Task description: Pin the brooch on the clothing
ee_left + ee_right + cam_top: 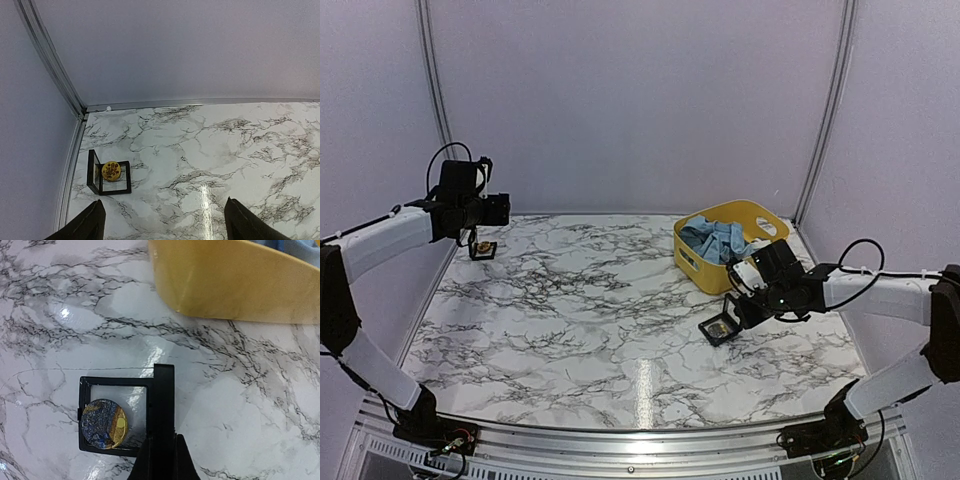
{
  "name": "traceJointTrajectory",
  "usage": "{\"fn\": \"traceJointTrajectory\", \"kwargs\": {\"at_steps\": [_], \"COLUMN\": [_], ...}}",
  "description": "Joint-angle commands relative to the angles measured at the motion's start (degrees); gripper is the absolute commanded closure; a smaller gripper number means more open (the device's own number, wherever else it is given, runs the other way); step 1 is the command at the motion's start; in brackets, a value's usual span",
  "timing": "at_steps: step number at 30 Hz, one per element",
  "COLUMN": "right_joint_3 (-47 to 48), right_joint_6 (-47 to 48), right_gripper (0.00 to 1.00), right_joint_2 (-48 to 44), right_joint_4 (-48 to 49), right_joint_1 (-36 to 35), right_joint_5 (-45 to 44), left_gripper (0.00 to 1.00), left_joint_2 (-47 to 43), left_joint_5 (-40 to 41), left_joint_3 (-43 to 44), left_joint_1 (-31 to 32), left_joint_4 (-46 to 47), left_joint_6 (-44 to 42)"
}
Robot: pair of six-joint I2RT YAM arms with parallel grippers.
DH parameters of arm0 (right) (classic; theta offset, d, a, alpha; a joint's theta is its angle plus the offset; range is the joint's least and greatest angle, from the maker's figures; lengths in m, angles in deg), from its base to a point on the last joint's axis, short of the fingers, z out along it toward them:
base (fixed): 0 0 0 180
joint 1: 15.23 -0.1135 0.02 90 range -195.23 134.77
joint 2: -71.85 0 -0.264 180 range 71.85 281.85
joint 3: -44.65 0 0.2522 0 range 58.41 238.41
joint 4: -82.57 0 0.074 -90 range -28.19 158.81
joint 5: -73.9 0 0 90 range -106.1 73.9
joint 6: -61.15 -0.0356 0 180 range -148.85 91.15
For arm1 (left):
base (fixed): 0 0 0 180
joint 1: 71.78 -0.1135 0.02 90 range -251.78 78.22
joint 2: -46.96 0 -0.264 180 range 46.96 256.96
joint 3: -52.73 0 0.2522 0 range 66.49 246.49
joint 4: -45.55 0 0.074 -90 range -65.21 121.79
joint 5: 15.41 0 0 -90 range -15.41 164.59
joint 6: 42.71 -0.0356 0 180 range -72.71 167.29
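The right tool point(161, 460) pinches the black case point(115, 382) by its upright lid point(164, 400); blue-gold brooch point(104, 423) inside; yellow basket point(235, 285) beyond.

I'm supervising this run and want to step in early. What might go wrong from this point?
The right pincer clamps only the thin upright lid of the black square display case; lifting may tip it and spill the round blue-and-gold brooch. The light blue T-shirt lies crumpled in the yellow plastic basket, so there is no flat fabric to pin into yet.
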Motion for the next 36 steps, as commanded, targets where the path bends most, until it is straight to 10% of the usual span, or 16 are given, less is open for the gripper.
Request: {"fn": "traceJointTrajectory", "kwargs": {"at_steps": [1, 36], "right_joint_3": [2.0, 7.8], "right_joint_6": [-2.5, 16.4], "right_gripper": [1.0, 0.99], "right_joint_2": [-0.9, 6.1], "right_joint_4": [-1.7, 5.7], "right_joint_1": [4.2, 48.3], "right_joint_5": [-1.9, 4.4], "left_gripper": [0.15, 0.14], "left_joint_2": [0.8, 10.6], "left_joint_5": [-0.6, -3.1], "left_joint_3": [2.3, 15.3], "left_joint_1": [0.2, 0.3], "left_joint_4": [0.8, 6.2], "left_joint_6": [0.1, -8.5]}}
